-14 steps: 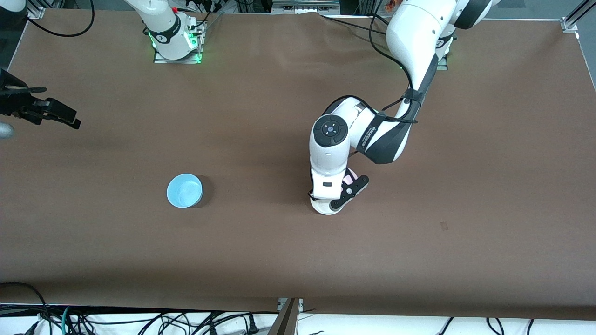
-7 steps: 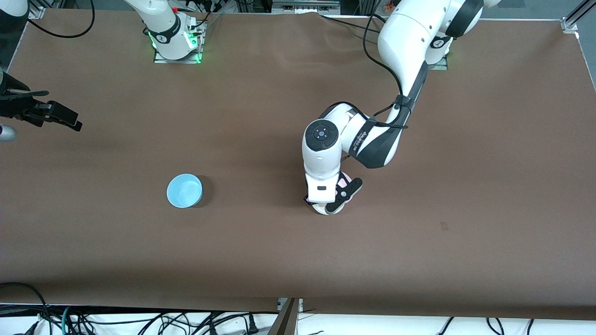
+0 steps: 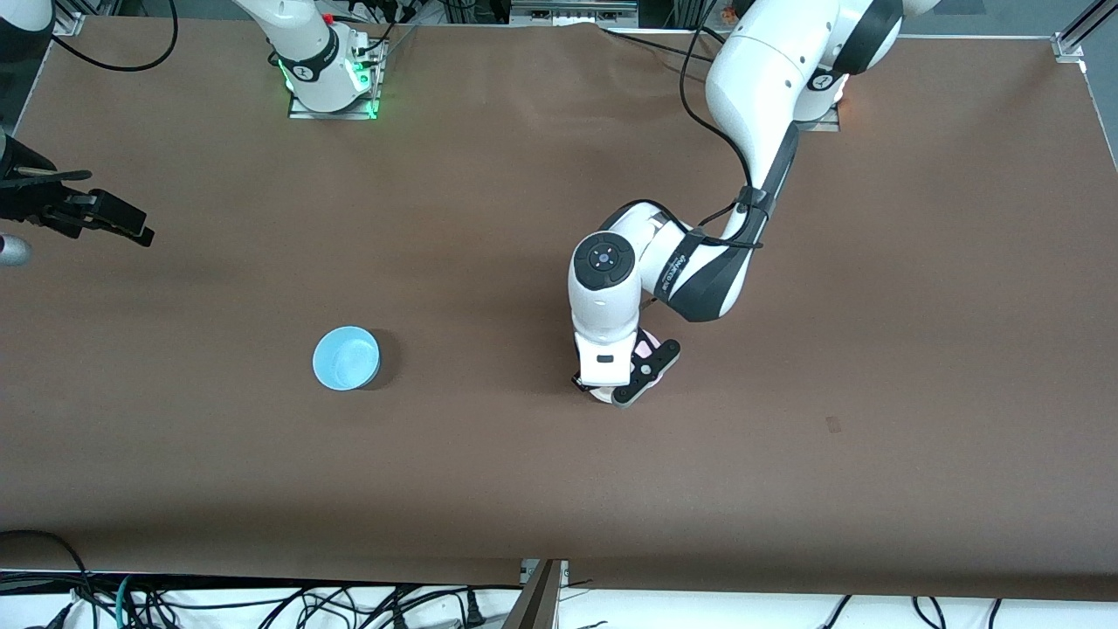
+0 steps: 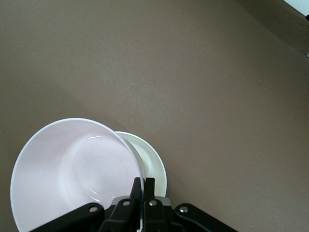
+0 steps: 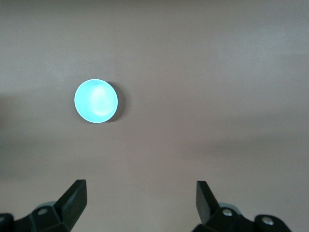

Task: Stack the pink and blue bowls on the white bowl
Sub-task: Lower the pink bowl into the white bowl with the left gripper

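Pink bowl (image 4: 72, 169), glossy round plastic, hanging pinched by rim in left gripper (image 4: 143, 186) over white bowl (image 4: 152, 162); blue bowl (image 3: 347, 357) sitting alone; three bowls total; right gripper (image 5: 140, 193) waiting, fingers apart.

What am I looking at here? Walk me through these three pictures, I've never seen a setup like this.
Two white robot arms are bolted along one edge of a brown table. The wide picture comes from a high camera facing them; the other two come from small cameras on the arms' wrists, looking down past each pincer.

The left pincer is shut on the rim of a pink bowl, holding it tilted over a white bowl that sits on the table. In the wide picture the arm hides most of both bowls.

The right pincer waits, open and empty, up over the right arm's end of the table. Its camera sees a blue bowl, which stands alone on the table, toward the right arm's end from the other two bowls.
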`<state>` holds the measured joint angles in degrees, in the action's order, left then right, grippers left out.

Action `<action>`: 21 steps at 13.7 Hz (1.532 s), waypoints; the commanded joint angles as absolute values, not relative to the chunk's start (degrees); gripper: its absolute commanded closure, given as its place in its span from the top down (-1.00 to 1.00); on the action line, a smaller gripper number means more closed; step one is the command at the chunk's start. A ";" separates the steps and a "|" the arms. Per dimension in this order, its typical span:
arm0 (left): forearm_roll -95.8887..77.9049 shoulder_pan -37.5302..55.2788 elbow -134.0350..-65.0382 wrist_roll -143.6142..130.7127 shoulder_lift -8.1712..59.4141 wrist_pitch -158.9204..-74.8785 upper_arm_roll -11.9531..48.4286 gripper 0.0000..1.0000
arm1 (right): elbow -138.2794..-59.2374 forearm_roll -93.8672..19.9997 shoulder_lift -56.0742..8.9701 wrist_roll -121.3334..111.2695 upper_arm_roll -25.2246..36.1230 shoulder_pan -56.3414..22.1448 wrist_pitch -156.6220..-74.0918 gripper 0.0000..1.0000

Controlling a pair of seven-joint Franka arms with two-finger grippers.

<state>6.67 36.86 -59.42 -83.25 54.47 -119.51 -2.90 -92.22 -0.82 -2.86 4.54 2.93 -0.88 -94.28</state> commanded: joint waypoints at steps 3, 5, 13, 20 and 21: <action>7.65 38.32 -56.87 -85.25 56.51 -120.41 -4.66 -1.00 | -92.29 -1.49 -2.46 4.13 2.90 -0.44 -94.48 1.00; 7.65 38.32 -56.87 -85.87 56.60 -120.59 -4.66 -1.00 | -92.29 -1.49 -2.46 4.13 2.99 -0.27 -94.57 1.00; 7.73 38.76 -56.87 -85.96 57.04 -121.38 -4.75 -1.00 | -92.29 -1.49 -2.46 4.13 2.90 -0.26 -94.48 1.00; 7.73 38.76 -56.95 -85.87 57.04 -121.38 -4.83 -0.51 | -92.29 -1.49 -2.46 4.13 2.99 -0.26 -94.57 1.00; 7.73 38.76 -56.95 -85.87 57.04 -121.38 -4.83 -0.51 | -92.29 -1.49 -2.55 4.13 2.90 -0.26 -94.48 1.00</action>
<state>6.67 38.02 -59.27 -84.95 55.67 -121.52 -3.85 -92.22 -0.82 -2.87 4.54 3.06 -0.78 -94.28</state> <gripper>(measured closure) 0.784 0.000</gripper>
